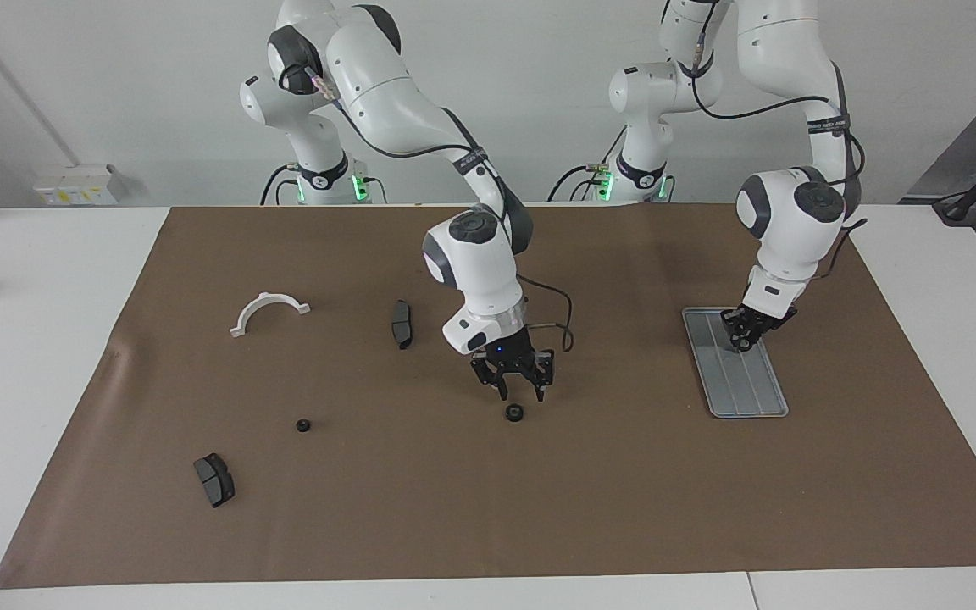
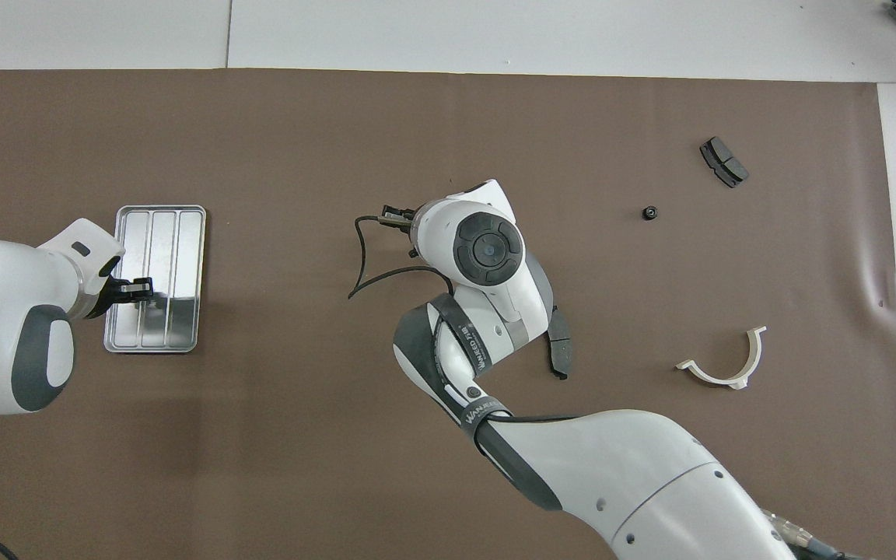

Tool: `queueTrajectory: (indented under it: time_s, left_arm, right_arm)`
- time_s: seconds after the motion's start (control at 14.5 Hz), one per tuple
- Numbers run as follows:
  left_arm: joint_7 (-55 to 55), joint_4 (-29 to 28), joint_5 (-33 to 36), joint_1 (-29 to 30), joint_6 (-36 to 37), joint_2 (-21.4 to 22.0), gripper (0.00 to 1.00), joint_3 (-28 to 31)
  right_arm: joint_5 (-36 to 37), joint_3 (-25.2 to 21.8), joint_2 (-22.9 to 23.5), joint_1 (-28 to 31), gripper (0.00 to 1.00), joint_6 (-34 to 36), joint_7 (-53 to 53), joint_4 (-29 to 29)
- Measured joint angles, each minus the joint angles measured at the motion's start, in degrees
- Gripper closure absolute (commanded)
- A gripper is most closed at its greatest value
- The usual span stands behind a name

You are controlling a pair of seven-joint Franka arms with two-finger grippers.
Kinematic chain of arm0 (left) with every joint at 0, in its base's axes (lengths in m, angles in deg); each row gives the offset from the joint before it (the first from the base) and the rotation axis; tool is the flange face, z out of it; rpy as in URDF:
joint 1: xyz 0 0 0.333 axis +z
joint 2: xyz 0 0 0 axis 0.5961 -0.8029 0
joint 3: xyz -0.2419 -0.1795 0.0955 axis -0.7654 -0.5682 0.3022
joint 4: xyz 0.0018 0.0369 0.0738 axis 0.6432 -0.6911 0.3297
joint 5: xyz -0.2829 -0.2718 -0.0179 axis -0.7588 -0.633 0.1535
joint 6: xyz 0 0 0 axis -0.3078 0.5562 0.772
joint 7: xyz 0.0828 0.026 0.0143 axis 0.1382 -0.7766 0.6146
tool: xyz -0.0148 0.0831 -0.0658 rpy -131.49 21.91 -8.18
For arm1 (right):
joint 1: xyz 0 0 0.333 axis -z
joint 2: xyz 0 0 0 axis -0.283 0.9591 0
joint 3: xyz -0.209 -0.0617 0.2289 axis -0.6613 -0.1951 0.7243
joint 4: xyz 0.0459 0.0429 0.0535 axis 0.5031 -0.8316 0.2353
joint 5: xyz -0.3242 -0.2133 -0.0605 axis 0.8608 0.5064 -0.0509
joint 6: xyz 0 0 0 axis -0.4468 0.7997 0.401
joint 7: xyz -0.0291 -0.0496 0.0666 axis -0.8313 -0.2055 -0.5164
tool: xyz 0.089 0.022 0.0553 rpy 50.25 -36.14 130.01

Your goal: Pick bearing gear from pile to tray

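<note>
Facing view: I see the bracket [image 1: 268, 310], two brake pads [image 1: 214, 479] and a spare gear [image 1: 303, 425] scattered; my right gripper [image 1: 518, 388], fingers spread wide, hangs just above a gear [image 1: 514, 413], probably to straddle it. My left gripper [image 1: 742, 339] waits low over the tray [image 1: 751, 398]; its fingers I cannot tell.

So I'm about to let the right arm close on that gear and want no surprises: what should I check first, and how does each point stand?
1. Right gripper open: ok.
2. Right gripper above the gear, not yet around it: ok.
3. Nothing lying against the gear: ok.
4. Tray has bare room: ok.
5. Left gripper low over the tray, in the drop path: not ok.
6. Left gripper holding something: cannot tell.
</note>
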Motion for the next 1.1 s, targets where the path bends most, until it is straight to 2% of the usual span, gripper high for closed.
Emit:
queueTrajectory:
  time_s: [0.07,0.21,0.41,0.55,0.83,1.1]
  left_arm:
    - [0.00,0.00,0.00,0.00,0.00,0.11,0.14,-0.19]
    - [0.00,0.05,0.00,-0.01,-0.02,0.41,0.01,-0.54]
    - [-0.17,1.55,0.00,-0.21,0.08,1.01,0.00,-0.99]
    - [-0.52,4.02,0.00,-1.74,0.25,1.24,0.00,-1.25]
    - [-0.55,9.07,0.00,-8.79,0.32,0.31,0.00,-1.67]
    - [0.28,14.98,0.00,-16.80,0.30,-4.75,0.00,-1.80]
  right_arm:
    - [0.09,-0.73,-1.26,0.60,0.00,1.97,0.12,0.09]
    - [0.31,-1.92,-5.33,3.66,0.00,8.22,4.09,0.07]
    - [0.32,-2.13,-11.42,11.08,0.00,17.55,17.25,-0.75]
    - [0.33,-2.16,-13.08,15.66,0.00,19.61,26.73,-2.15]
    - [0.33,-2.16,-12.80,22.93,0.00,19.40,46.15,-6.32]
    - [0.33,-2.14,-10.09,26.01,0.00,17.51,59.96,-8.22]
